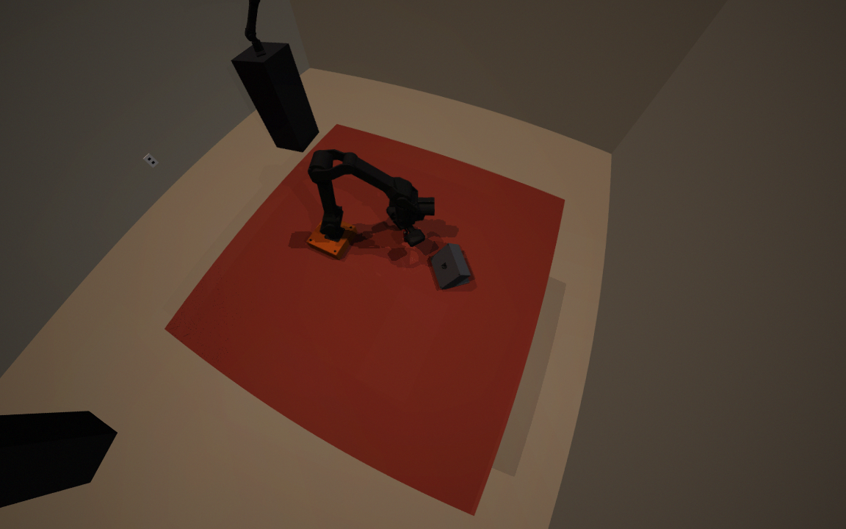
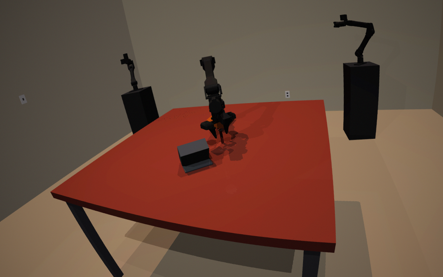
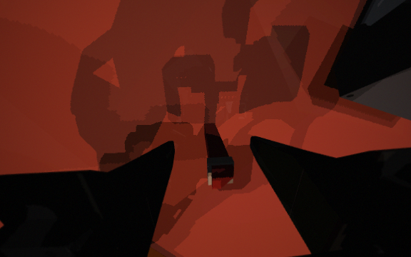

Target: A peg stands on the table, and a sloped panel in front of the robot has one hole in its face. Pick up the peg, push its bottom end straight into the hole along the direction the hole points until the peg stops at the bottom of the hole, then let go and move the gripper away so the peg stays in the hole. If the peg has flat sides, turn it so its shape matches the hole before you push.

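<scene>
A slim dark red peg (image 2: 221, 137) (image 3: 217, 146) with a flat-sided, square-looking top stands upright on the table. My gripper (image 2: 221, 135) (image 3: 212, 143) points down around it. The two black fingers stand apart on either side of the peg's upper part, with a gap on each side, and are open. The grey sloped panel (image 1: 456, 275) (image 2: 193, 148) (image 3: 405, 91) sits close by. It shows one small dark hole (image 1: 443, 265) in its face in the top view. The hole is outside the wrist view. In the top view the gripper hides the peg.
The red table (image 1: 347, 342) (image 2: 267, 192) carries the arm's orange base (image 1: 329, 243) behind the gripper. The panel's block is the nearest obstacle, at the upper right in the wrist view. Two other arms stand on black pedestals (image 2: 360, 99) (image 2: 139, 106) off the table.
</scene>
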You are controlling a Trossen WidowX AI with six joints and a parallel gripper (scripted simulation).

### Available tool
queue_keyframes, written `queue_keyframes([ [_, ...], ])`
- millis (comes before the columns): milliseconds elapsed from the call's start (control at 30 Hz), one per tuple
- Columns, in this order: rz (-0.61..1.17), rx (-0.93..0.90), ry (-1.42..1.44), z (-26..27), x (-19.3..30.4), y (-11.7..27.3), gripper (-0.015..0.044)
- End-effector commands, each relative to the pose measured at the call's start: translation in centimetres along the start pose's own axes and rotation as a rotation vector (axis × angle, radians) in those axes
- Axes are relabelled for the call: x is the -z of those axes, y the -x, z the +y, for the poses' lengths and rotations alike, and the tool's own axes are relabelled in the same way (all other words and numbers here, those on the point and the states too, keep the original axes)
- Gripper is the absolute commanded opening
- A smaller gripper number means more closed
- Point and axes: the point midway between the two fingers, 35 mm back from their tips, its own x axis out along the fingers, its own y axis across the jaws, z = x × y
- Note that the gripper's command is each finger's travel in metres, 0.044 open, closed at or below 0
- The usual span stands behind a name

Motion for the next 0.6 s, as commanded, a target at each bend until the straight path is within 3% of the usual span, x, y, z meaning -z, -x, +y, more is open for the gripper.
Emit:
queue_keyframes([
  [0, -0.002, 0.001, 0.000, -0.01, -0.03, 0.06, 0.0230],
  [233, -0.002, 0.001, 0.000, -0.01, -0.03, 0.06, 0.0046],
  [567, -0.002, 0.001, 0.000, -0.02, -0.04, 0.13, 0.0000],
])
